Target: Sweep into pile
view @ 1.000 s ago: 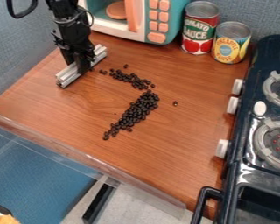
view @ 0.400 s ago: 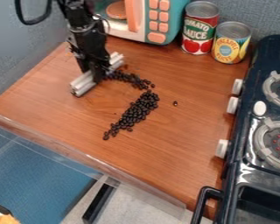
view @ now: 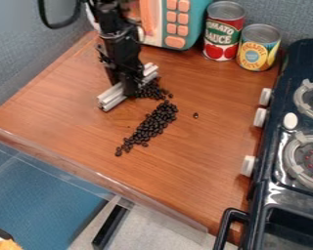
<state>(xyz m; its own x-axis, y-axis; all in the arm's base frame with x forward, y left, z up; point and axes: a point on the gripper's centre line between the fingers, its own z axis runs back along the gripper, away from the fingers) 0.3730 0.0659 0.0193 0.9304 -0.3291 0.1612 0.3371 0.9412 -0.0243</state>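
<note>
Silver bar (view: 111, 98) clamped by the gripper's (view: 128, 91) fingers, against the upper dark beans (view: 151, 91); a longer streak (view: 152, 123) beside them on the surface (view: 201, 166); one bean (view: 195, 115) apart.

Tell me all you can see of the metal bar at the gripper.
The bar is a short, straight, silvery-grey length that looks like metal, with grooves running along it and a cut end facing the near left. It lies level, at or just above the wooden tabletop, slanting from near left to far right. The black gripper is at its middle and hides that part. Dark beans lie right against its right-hand side near the far end. Whether it touches the wood, I cannot tell.
</note>
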